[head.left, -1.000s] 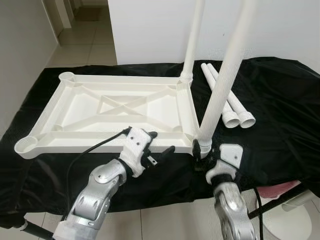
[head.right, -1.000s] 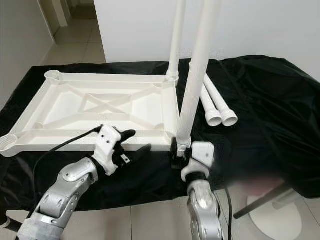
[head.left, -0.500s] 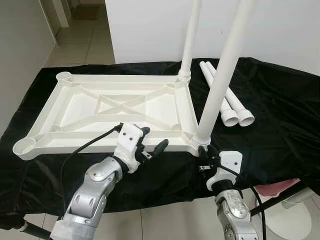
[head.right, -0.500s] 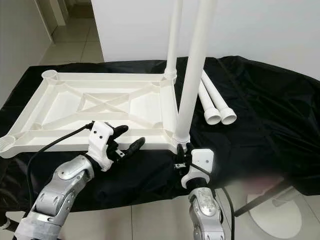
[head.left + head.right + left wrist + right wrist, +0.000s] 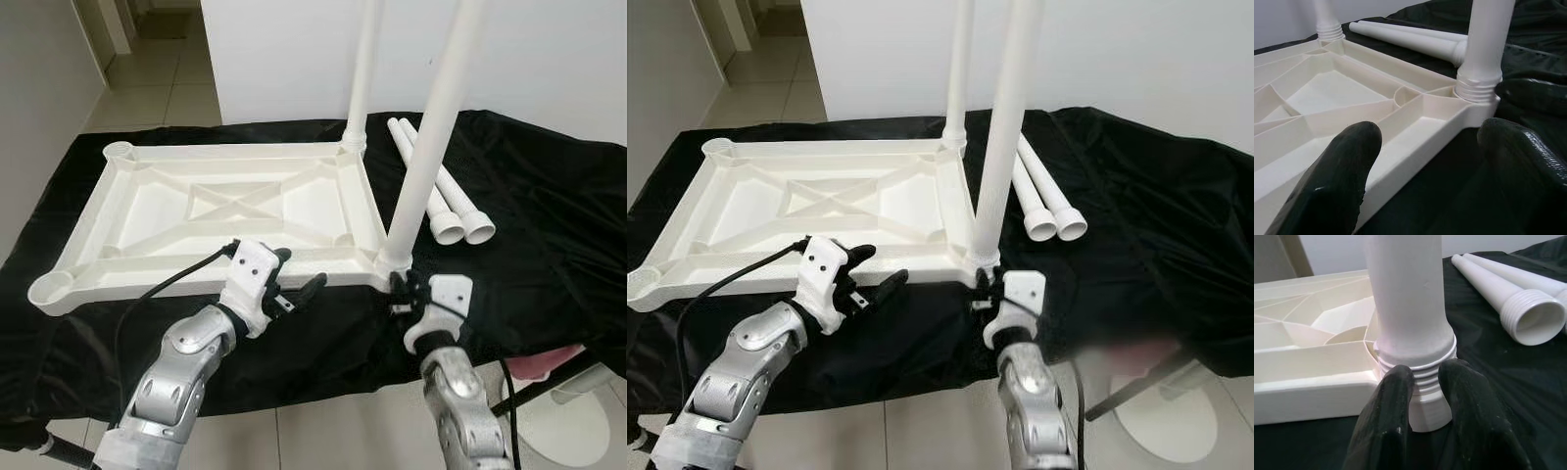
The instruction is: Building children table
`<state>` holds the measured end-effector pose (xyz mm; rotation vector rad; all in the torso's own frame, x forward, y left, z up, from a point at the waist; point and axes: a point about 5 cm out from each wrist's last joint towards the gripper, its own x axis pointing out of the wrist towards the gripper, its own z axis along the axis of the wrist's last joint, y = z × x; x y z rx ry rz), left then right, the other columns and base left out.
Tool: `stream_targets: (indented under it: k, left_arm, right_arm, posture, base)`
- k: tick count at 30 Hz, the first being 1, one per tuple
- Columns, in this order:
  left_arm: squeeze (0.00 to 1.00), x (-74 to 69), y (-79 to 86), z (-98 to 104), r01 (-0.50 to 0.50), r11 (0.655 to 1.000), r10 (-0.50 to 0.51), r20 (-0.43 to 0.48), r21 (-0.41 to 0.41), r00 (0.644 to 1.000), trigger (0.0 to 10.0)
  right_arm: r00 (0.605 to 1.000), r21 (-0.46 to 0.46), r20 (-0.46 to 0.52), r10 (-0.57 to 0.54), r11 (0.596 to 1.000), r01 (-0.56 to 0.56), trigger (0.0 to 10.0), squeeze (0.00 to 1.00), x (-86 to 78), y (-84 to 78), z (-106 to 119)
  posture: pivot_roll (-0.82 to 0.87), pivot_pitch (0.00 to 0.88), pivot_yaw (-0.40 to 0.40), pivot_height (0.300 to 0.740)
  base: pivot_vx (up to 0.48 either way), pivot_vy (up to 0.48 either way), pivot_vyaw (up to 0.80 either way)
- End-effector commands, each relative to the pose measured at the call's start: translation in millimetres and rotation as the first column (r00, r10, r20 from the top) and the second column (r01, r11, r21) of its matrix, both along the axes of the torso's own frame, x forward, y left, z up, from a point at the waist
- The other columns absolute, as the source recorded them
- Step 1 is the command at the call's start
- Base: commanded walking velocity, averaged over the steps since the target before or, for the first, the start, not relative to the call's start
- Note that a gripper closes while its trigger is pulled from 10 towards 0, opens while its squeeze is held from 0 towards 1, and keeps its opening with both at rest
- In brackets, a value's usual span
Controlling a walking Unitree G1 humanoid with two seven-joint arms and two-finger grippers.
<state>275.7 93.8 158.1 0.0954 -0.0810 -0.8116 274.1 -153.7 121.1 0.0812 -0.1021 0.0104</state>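
Right wrist view: the near leg [image 5: 1408, 303] has the right end effector [image 5: 1425, 396] just in front of its threaded base, at the near right corner of the upturned table frame [image 5: 235, 211]. Open, the left end effector [image 5: 292, 279] is held at the frame's near edge. Two loose legs [image 5: 446, 201] are laid toward the black-draped tabletop's [image 5: 549, 215] far right.

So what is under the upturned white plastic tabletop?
The upturned white plastic tabletop lies on a black cloth that spreads out past its edges. Whatever surface supports the cloth is covered and cannot be seen.
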Motion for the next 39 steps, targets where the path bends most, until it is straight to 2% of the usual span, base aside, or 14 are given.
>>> stream_targets:
  k: [1,5,6,10,19,24,35,39]
  left_arm:
    - [0.0,2.2,2.7,-0.9,-0.045,0.999,0.045,0.001,0.007,0.999,10.0]
    - [0.0,4.0,3.2,-2.1,-0.06,0.998,0.06,-0.014,0.01,0.998,10.0]
    - [0.0,6.3,2.6,-2.8,-0.077,0.997,0.077,-0.016,0.02,0.997,10.0]
    - [0.0,7.7,2.3,-3.1,-0.086,0.996,0.087,-0.016,0.028,0.996,10.0]
    - [0.0,30.9,5.5,-8.9,-0.164,0.98,0.167,-0.02,0.112,0.986,10.0]
    - [0.0,41.9,11.0,-14.0,-0.198,0.966,0.207,-0.039,0.165,0.978,10.0]
    - [0.0,58.2,26.1,-26.6,-0.263,0.932,0.29,-0.076,0.251,0.954,10.0]
    - [0.0,68.3,35.5,-34.5,-0.31,0.894,0.356,-0.092,0.325,0.93,10.0]
  right_arm:
    - [1.0,0.012,-0.007,-0.026,1.0,0.026,10.0,0.0,4.8,-4.2,0.0]
    - [0.999,0.011,0.001,-0.043,0.999,0.043,10.0,0.0,15.2,-7.0,3.9]
    - [0.998,0.009,0.009,-0.059,0.998,0.059,10.0,0.0,22.6,-9.0,7.5]
    - [0.998,0.011,0.011,-0.063,0.998,0.063,10.0,0.0,23.5,-9.2,8.3]
    - [0.998,0.045,0.053,0.027,0.999,-0.029,10.0,0.0,-0.4,11.4,2.8]
    - [0.997,0.058,0.058,0.051,0.997,-0.054,10.0,0.0,-8.9,14.4,-0.7]
    - [0.998,0.041,0.051,0.037,0.998,-0.039,10.0,0.0,-13.1,9.5,-1.9]
    - [0.998,0.039,0.055,0.037,0.998,-0.039,10.0,0.0,-10.6,11.0,-0.6]
  posture:
    - [-0.02,0.053,0.038,0.74]
    - [-0.01,0.054,0.043,0.74]
    - [-0.01,0.047,0.04,0.74]
    - [-0.01,0.047,0.04,0.74]
    - [-0.03,0.037,0.049,0.74]
    - [-0.04,0.039,0.053,0.74]
    - [-0.06,0.039,0.06,0.74]
    - [-0.06,0.031,0.061,0.74]
  base:
    - [0.0,0.0,0.0]
    - [0.0,0.0,0.0]
    - [0.0,0.0,0.0]
    - [0.0,0.0,0.0]
    - [0.0,0.0,0.0]
    - [0.0,0.0,0.0]
    - [0.0,0.0,0.0]
    - [0.0,0.0,0.0]
